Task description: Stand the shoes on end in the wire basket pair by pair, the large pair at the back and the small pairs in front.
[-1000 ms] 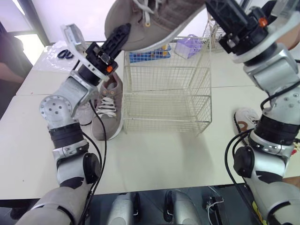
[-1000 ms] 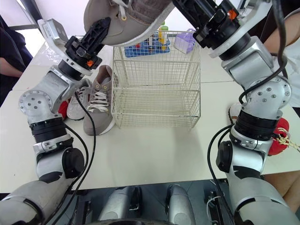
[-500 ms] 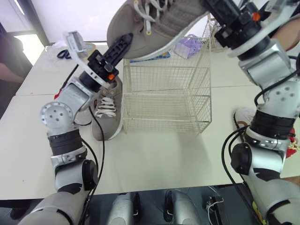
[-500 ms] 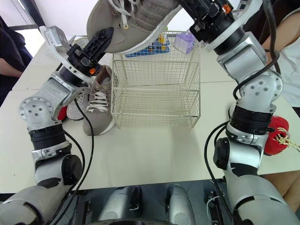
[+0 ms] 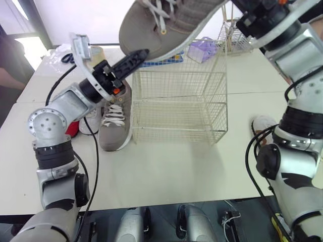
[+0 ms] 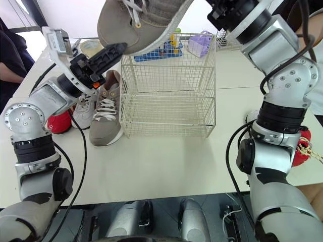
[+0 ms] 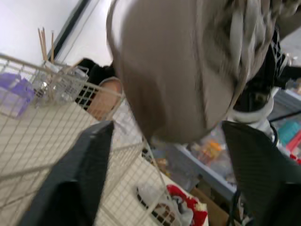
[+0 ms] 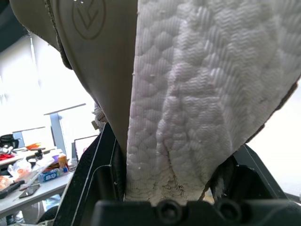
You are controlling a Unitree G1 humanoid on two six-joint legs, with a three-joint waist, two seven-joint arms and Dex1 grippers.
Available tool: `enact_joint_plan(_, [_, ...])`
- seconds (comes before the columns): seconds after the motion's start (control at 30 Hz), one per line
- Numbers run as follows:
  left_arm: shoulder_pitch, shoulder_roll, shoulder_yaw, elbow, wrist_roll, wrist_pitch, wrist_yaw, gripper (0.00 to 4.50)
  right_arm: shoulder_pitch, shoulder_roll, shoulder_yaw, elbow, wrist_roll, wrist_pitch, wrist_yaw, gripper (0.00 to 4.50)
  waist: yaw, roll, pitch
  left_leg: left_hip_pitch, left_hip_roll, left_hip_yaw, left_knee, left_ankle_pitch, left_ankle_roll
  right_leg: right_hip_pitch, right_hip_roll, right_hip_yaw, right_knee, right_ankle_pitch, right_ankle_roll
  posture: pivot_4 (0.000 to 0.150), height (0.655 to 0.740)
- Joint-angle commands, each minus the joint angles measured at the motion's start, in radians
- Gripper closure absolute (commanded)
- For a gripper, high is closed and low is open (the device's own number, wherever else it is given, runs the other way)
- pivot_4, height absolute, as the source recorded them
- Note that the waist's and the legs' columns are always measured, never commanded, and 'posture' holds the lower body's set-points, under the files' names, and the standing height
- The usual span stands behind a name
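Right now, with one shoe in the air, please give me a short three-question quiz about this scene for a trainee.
1. True or false: the wire basket already holds a shoe.
2. Which gripper holds the raised grey shoe? A) left B) right
3. Fill in: the other grey shoe lies on the table, at the basket's ____ side.
Key: 1 false; 2 B, the right gripper; 3 left.

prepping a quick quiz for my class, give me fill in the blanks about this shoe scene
The right pincer is ____ on the raised shoe. The left pincer is ____. The wire basket holds ____ shoes. The other grey shoe lies to the robot's ____ of the basket.
Missing: shut; open; no; left.
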State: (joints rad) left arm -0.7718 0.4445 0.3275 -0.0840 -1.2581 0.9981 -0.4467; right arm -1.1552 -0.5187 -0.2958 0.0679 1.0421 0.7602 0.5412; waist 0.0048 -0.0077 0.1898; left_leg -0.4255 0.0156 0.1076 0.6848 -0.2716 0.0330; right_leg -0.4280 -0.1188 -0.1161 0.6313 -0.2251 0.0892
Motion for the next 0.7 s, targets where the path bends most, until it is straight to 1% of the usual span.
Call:
enact_joint_plan(0.03, [0.034,0.089,0.024,-0.062,-0.034,0.031,-0.082,0.14,-0.111,-0.085,0.014,0.068,-0.086,-0.059,0.104,2.67,-0.004,0.0,0.0,0.0,0.0,0.0,0.0,0.0,0.0,0.0,0.0,0.0,0.0,0.0,0.0,0.15,0.74])
enact_joint_plan(0.13, [0.058,0.16,0.039,-0.061,-0.028,0.038,-0.126,0.14,-0.2,-0.189,0.107,0.215,-0.233,-0.132,0.3,2.67,-0.012,0.001,0.001,-0.001,0.0,0.0,-0.001,0.0,0.0,-0.001,0.0,0.0,-0.001,0.0,0.0,0.15,0.74])
enact_joint_plan(0.2, [0.063,0.198,0.043,-0.049,-0.017,0.033,-0.149,0.14,-0.288,-0.245,0.183,0.365,-0.353,-0.229,0.448,2.67,-0.016,0.001,0.001,-0.001,0.0,0.0,-0.001,0.0,0.0,-0.001,0.0,0.0,-0.001,0.0,0.0,0.15,0.74])
enact_joint_plan(0.3, [0.065,0.221,0.034,-0.045,-0.002,0.023,-0.17,0.14,-0.429,-0.282,0.278,0.598,-0.516,-0.397,0.643,2.67,-0.021,0.001,0.001,-0.001,0.0,0.001,-0.001,-0.001,0.001,-0.001,0.0,0.001,-0.002,0.0,0.0,0.15,0.74])
enact_joint_plan(0.37, [0.068,0.22,0.029,-0.049,0.003,0.017,-0.174,0.14,-0.497,-0.288,0.32,0.706,-0.59,-0.476,0.762,2.67,-0.022,0.001,0.001,-0.001,0.0,0.001,-0.002,-0.001,0.001,-0.002,0.0,0.001,-0.002,0.0,0.0,0.15,0.74])
enact_joint_plan(0.53, [0.077,0.21,0.031,-0.067,0.012,0.006,-0.172,0.14,-0.593,-0.272,0.408,0.902,-0.772,-0.693,0.947,2.67,-0.024,0.001,0.001,-0.001,0.0,0.002,-0.002,-0.001,0.001,-0.002,0.0,0.001,-0.002,0.0,0.0,0.15,0.74])
enact_joint_plan(0.7, [0.082,0.213,0.035,-0.08,0.008,-0.002,-0.168,0.14,-0.632,-0.239,0.427,1.049,-0.881,-0.848,1.012,2.67,-0.023,0.002,0.002,-0.001,0.0,0.002,-0.002,-0.001,0.0,-0.002,0.0,0.002,-0.001,0.0,0.0,0.15,0.74])
